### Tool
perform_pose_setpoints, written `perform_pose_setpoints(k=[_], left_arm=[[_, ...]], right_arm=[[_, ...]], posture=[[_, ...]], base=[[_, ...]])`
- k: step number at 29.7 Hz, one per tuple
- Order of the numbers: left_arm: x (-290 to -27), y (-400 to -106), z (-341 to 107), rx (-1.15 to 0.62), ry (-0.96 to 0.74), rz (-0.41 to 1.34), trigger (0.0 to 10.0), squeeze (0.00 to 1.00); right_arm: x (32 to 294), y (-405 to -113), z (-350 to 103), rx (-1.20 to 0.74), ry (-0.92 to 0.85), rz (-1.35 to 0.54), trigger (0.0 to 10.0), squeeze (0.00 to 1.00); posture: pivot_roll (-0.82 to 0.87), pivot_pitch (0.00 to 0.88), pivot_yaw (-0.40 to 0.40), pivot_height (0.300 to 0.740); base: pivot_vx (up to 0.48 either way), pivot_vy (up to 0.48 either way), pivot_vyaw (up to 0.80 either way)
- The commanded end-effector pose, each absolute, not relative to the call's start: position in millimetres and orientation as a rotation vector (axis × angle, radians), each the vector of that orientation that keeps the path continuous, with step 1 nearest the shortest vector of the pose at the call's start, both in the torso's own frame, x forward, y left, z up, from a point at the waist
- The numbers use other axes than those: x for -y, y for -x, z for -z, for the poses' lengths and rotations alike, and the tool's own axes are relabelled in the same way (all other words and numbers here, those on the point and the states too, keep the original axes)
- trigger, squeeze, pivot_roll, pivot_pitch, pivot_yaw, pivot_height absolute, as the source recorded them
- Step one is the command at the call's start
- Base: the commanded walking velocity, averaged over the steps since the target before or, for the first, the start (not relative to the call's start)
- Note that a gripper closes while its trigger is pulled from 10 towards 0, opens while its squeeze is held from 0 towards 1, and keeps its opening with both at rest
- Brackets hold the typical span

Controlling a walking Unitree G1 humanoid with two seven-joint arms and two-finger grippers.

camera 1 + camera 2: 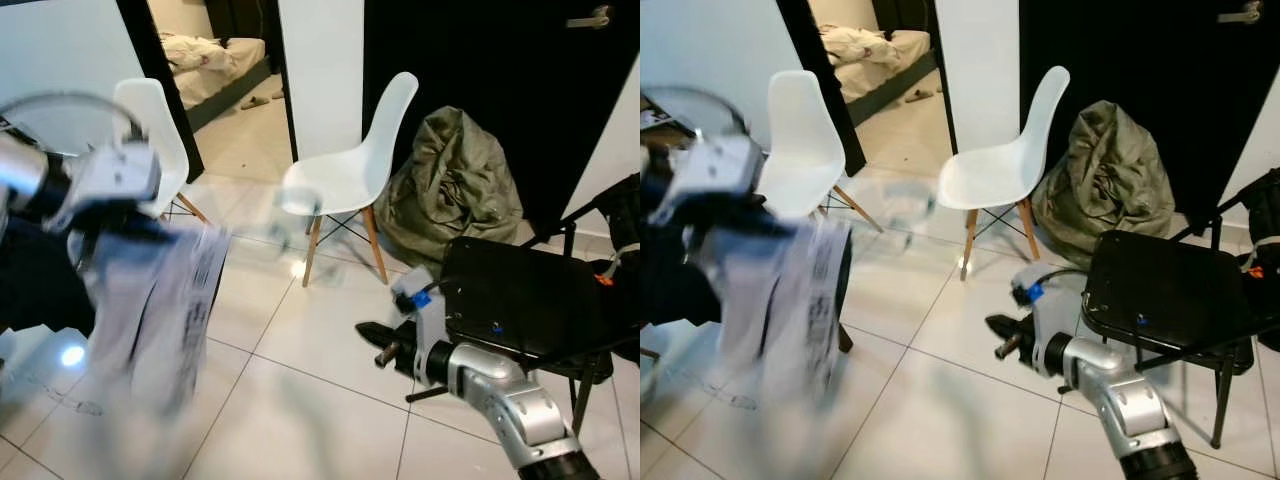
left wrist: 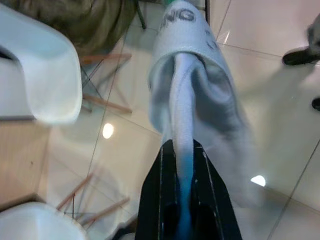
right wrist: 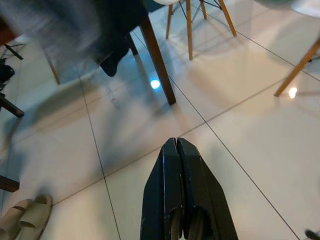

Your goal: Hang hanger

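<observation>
Pale grey cloth [image 1: 160, 300] swings, blurred, from our left gripper [image 2: 183, 165], whose fingers pinch a blue-white fold of the cloth at upper left. We judge we are carrying it; no rail is in sight. Past two white chairs [image 1: 350, 170] and a green bag [image 1: 455, 180], our right gripper [image 3: 178, 165] hovers empty, fingers pressed together, beside a black chair [image 1: 520, 295].

Right hand [image 3: 178, 150] pressed closed above tiled floor [image 3: 240, 140]
</observation>
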State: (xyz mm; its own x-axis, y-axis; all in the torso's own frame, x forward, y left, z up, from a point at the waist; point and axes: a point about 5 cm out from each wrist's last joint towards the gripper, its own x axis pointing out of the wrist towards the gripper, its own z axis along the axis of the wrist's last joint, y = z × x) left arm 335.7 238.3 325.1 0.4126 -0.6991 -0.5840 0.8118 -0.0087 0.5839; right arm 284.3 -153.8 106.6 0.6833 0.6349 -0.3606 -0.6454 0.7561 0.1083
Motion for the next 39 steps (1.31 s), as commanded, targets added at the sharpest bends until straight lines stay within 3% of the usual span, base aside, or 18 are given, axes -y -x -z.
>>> perform_pose_setpoints(k=[1, 2, 3, 4, 6, 14, 19, 28, 29, 32, 39], left_arm=[[-238, -337, -324, -0.125, -0.997, 1.223, 10.0, 0.0], [-234, -340, -329, -0.095, -0.99, 1.224, 10.0, 0.0], [-231, -342, -335, -0.064, -0.984, 1.217, 10.0, 0.0], [-227, -346, -343, -0.031, -0.983, 1.204, 10.0, 0.0], [-227, -346, -343, -0.031, -0.983, 1.204, 10.0, 0.0], [-198, -358, -398, 0.166, -0.988, 1.127, 10.0, 0.0], [-182, -360, -430, 0.296, -0.938, 1.033, 10.0, 0.0], [-161, -353, -460, 0.439, -0.874, 1.056, 10.0, 0.0], [-157, -352, -466, 0.461, -0.874, 1.053, 10.0, 0.0], [-151, -350, -474, 0.496, -0.864, 1.046, 10.0, 0.0], [-145, -349, -479, 0.545, -0.814, 1.058, 10.0, 0.0]], right_arm=[[153, -281, -98, -0.43, 0.028, -0.702, 10.0, 0.0], [156, -282, -96, -0.429, 0.013, -0.675, 10.0, 0.0], [158, -283, -96, -0.422, -0.021, -0.64, 10.0, 0.17], [158, -286, -98, -0.386, -0.076, -0.615, 10.0, 1.0], [158, -286, -98, -0.386, -0.076, -0.615, 10.0, 1.0], [134, -289, -138, -0.026, -0.496, -0.668, 10.0, 1.0], [138, -288, -148, 0.08, -0.618, -0.641, 10.0, 1.0], [145, -292, -159, 0.227, -0.813, -0.521, 10.0, 1.0], [147, -294, -162, 0.26, -0.861, -0.491, 10.0, 0.0], [148, -296, -165, 0.302, -0.924, -0.455, 10.0, 0.0], [145, -315, -164, 0.267, -0.863, -0.318, 10.0, 0.0]], posture=[[-0.02, 0.015, 0.123, 0.74], [-0.02, 0.014, 0.126, 0.74], [-0.02, 0.012, 0.127, 0.74], [-0.02, 0.006, 0.13, 0.74], [-0.02, 0.006, 0.13, 0.74], [-0.01, 0.006, 0.151, 0.74], [-0.02, 0.004, 0.17, 0.74], [-0.03, 0.0, 0.187, 0.74], [-0.04, 0.0, 0.197, 0.74], [-0.04, 0.0, 0.198, 0.74], [-0.05, 0.0, 0.192, 0.74]], base=[[0.0, 0.0, 0.0], [0.0, 0.0, 0.0], [0.0, 0.0, 0.0], [0.0, 0.0, 0.0], [0.0, 0.0, 0.0], [0.0, 0.0, 0.0], [0.0, 0.0, 0.0], [0.0, 0.0, 0.0], [0.0, 0.0, 0.0], [0.0, 0.0, 0.0], [0.0, 0.0, 0.0]])
